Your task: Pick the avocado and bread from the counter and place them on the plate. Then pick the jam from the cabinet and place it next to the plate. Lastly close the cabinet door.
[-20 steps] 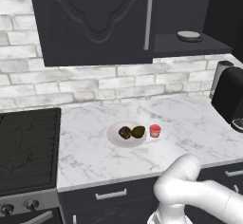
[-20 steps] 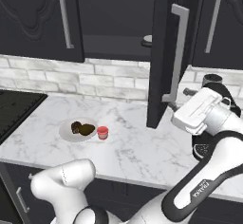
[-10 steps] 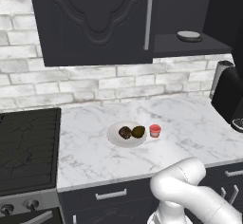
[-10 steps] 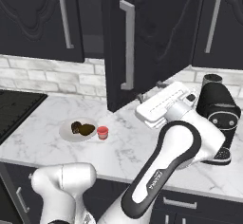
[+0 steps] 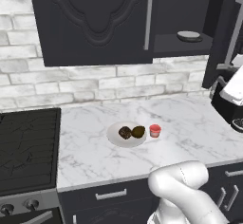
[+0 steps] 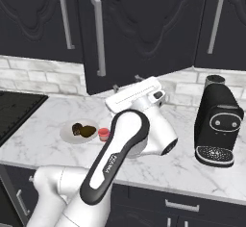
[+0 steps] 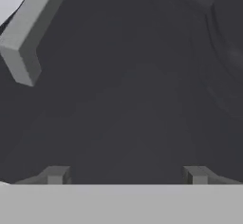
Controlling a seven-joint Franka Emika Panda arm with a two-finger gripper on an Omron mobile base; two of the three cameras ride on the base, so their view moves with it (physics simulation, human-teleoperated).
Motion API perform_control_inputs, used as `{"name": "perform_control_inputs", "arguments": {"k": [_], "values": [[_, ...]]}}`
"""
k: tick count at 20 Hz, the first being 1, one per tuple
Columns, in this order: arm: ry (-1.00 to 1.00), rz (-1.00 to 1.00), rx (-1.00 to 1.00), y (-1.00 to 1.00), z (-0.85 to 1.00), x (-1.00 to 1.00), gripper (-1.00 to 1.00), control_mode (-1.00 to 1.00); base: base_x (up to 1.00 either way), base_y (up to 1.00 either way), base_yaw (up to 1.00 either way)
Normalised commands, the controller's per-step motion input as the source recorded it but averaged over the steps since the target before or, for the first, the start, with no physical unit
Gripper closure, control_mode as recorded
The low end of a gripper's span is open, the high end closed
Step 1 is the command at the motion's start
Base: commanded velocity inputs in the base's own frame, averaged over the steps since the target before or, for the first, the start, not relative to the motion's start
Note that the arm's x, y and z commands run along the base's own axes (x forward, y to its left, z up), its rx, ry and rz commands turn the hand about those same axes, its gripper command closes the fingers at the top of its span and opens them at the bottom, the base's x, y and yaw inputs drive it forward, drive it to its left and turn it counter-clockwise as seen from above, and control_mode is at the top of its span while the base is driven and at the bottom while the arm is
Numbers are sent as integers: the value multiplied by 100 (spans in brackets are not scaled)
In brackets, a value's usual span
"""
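Note:
On the white marble counter (image 5: 190, 128) the white plate (image 5: 114, 140) holds the dark brown bread (image 5: 125, 132) and the olive avocado (image 5: 138, 131). The red jam (image 5: 154, 130) stands just right of the plate's rim. The right base view shows the same plate (image 6: 67, 135), bread (image 6: 77, 128), avocado (image 6: 88, 131) and jam (image 6: 103, 134). My gripper (image 6: 127, 82) is pressed up to the outer face of the cabinet door (image 6: 139, 33), below its silver handle (image 6: 98, 36). In the hand view the gripper (image 7: 126, 175) is open, fingertips (image 7: 54, 174) wide apart, with the door panel (image 7: 133, 90) right in front.
A black coffee machine (image 6: 218, 125) stands on the counter to the right. The stove (image 5: 28, 147) lies to the left. A grey flat disc (image 5: 189, 35) sits on the shelf inside the cabinet. The left cabinet door (image 5: 90, 19) is closed.
The right cabinet door has swung further toward closed, and my hand has travelled left with it, staying against its face. Plate, food and jam have not moved.

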Motion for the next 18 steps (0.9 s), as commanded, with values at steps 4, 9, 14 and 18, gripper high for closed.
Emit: {"name": "perform_control_inputs", "arguments": {"k": [4, 9, 14, 18], "values": [[-8, -18, 0, 77, 24, 27, -100, -100, 0, 0, 0], [-6, -18, 0, 76, 24, 28, -100, -100, 0, 0, 0], [-3, -15, 0, 76, 30, 16, -100, -100, 0, 0, 0], [0, -12, 1, 80, 30, 12, -100, -100, 0, 0, 0]]}}
